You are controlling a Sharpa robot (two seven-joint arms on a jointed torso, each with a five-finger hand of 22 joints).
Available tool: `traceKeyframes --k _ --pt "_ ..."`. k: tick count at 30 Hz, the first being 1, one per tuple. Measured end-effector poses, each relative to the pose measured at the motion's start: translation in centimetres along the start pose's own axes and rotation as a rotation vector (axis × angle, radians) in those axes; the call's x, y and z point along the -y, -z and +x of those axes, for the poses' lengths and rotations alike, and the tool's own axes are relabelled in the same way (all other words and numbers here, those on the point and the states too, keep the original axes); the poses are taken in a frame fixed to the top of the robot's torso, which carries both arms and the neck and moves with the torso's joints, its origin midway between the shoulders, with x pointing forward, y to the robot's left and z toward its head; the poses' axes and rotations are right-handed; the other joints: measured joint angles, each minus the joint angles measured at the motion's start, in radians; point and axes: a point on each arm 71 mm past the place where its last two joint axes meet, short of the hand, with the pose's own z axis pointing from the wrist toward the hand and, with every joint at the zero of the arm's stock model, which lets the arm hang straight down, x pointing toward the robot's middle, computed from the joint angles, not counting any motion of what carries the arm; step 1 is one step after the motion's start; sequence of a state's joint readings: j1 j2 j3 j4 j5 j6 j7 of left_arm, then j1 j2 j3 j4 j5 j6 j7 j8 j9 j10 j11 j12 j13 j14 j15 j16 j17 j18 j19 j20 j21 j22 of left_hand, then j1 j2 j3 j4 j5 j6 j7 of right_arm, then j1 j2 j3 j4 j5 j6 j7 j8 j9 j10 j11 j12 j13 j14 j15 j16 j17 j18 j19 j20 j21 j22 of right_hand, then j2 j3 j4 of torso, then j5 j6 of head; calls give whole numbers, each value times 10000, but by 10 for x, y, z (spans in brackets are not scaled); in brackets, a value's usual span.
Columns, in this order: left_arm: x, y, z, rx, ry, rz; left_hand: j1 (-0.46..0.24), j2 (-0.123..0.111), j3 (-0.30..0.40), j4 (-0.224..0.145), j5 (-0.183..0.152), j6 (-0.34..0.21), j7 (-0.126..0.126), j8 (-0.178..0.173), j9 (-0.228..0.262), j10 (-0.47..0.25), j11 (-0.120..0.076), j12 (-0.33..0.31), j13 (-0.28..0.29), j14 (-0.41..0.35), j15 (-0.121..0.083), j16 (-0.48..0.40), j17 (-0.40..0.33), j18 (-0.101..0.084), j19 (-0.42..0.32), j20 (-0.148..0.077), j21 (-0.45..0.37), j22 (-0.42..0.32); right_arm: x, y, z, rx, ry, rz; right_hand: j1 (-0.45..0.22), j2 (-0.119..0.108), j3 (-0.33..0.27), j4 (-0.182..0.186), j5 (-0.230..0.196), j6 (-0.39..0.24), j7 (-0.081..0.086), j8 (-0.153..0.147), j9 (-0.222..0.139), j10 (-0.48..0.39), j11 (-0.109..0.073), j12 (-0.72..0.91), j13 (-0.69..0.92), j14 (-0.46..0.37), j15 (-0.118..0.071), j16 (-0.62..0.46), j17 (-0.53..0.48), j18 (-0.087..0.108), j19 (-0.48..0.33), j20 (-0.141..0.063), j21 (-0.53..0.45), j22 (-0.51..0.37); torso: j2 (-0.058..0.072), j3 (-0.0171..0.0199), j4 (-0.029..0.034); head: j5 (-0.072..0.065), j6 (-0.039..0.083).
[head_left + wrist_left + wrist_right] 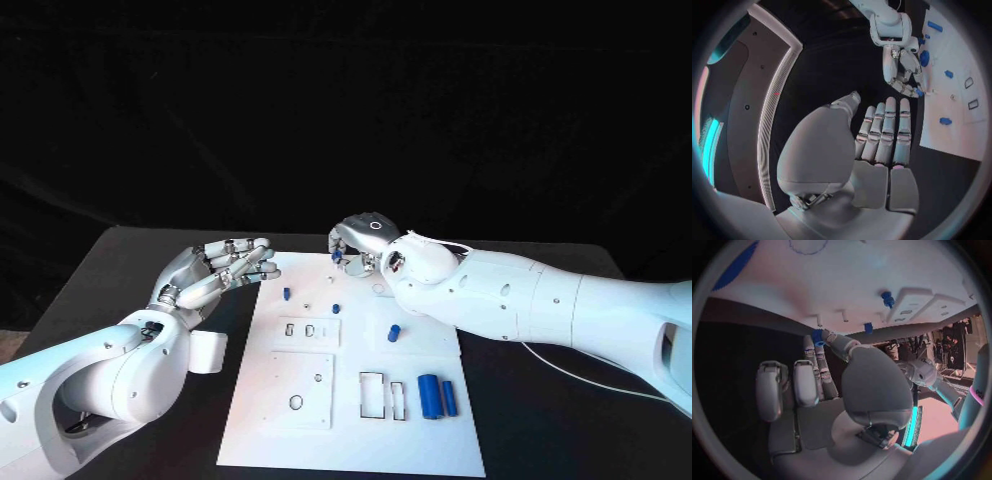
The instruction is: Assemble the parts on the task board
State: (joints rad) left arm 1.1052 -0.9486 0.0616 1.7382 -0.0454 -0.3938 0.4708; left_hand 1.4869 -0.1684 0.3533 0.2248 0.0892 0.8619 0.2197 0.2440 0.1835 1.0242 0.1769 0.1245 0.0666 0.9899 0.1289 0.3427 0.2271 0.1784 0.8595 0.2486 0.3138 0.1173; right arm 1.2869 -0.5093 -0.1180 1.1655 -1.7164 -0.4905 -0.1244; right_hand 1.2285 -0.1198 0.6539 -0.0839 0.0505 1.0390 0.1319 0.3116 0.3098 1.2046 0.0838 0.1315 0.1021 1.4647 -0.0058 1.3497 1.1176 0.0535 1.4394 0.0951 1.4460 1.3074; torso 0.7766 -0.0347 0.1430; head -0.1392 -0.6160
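Observation:
The white task board lies in the middle of the black table. My right hand hovers over the board's far edge and pinches a small blue part between thumb and finger; the right wrist view shows this part at the fingertips. Beside the board's far left corner, my left hand holds nothing, fingers straight and slightly apart. Small blue pegs stand near the far edge. A blue piece sits mid-board, and two blue cylinders lie at the right.
Two raised white blocks with slots sit on the board's left half, with rectangular cutouts beside them. Black table stretches to the left of the board, and a thin white cable runs on the right.

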Motion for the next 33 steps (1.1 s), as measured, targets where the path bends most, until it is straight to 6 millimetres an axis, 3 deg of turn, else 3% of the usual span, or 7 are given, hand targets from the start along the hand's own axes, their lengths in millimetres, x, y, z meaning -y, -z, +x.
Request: traceKeyframes --k 16,33 --pt "0 -1 0 -6 2 2 0 0 57 0 0 0 0 0 -9 0 0 0 0 0 0 40 -2 0 37 -37 0 -9 -1 1 5 -331 30 -12 3 -3 14 15 -22 -68 4 24 315 23 -20 -40 -7 0 0 0 -10 0 -1 0 0 7 15 -13 12 16 -49" --pt "0 -1 1 -10 5 10 0 0 56 1 0 0 0 0 -7 0 0 0 1 0 0 40 7 0 36 -36 0 -8 -2 -1 9 -477 81 7 14 -13 11 14 -17 -118 20 15 462 43 -25 -83 4 0 0 -1 -12 1 -1 0 0 5 35 -18 29 18 -18"
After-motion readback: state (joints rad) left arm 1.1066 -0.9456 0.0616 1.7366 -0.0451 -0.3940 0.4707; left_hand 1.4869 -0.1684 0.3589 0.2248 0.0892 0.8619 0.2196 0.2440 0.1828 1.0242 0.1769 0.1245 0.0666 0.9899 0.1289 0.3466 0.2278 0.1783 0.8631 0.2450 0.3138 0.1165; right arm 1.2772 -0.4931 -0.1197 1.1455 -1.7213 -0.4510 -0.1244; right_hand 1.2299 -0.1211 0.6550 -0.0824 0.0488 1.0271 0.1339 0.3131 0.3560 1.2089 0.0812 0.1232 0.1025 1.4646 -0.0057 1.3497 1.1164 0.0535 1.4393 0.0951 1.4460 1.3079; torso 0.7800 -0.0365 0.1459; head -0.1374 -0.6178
